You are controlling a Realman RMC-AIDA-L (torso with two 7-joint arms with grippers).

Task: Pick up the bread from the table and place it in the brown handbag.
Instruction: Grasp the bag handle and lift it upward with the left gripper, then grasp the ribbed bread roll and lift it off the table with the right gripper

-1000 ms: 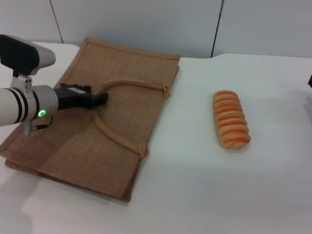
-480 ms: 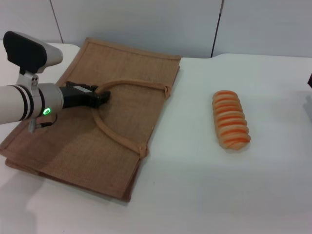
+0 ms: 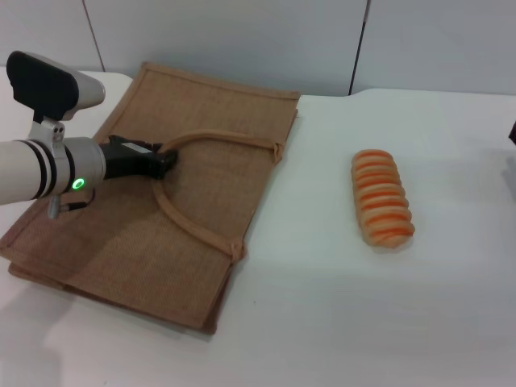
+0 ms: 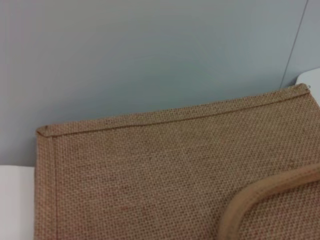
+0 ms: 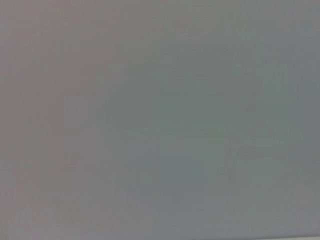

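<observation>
The bread, a tan loaf with orange stripes, lies on the white table at the right. The brown handbag lies flat on the left, one arched strap handle on top of it. My left gripper is low over the bag, its tip at the left end of the handle's arch, far from the bread. The left wrist view shows the bag's weave and a bend of the handle. My right arm is parked off the right edge; its gripper is out of view.
A grey panelled wall runs behind the table. A dark sliver shows at the right edge. Bare white tabletop lies between the bag and the bread and in front of both. The right wrist view shows only a grey surface.
My left arm has shifted slightly forward, the gripper tip still at the handle's arch. It has barely moved in the last half second. Bread and bag have not moved.
</observation>
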